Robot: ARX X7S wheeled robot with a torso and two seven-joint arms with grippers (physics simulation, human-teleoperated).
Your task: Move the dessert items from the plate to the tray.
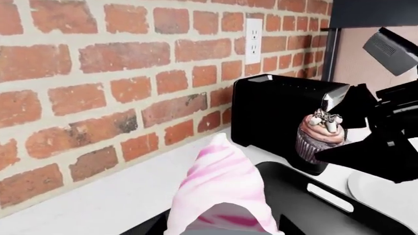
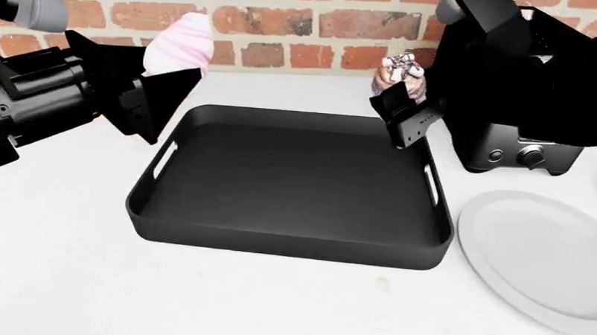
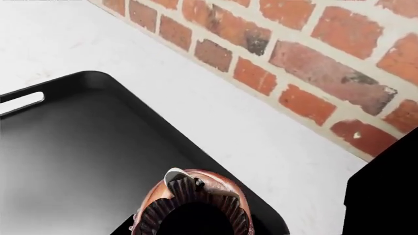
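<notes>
Black tray [image 2: 288, 182] on the white desk [image 2: 66, 278], its floor bare, lying below and between the two end effectors. Left end effector [image 2: 167, 85] grips the pink-and-white swirled ice cream [image 2: 181, 43] above the tray's left handle slot. Right end effector [image 2: 404, 115] grips the chocolate cupcake [image 2: 399, 74] over the tray's far right corner, beside the black toaster [image 2: 518, 149]. A white plate [image 2: 544, 254] lies bare beyond the tray's right rim.

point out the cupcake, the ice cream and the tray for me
cupcake [image 1: 318, 136]: left wrist view, on its frosting and dark wrapper.
ice cream [image 2: 181, 41]: head view, on the pink-and-white swirl.
tray [image 2: 288, 174]: head view, on its bare black floor.
</notes>
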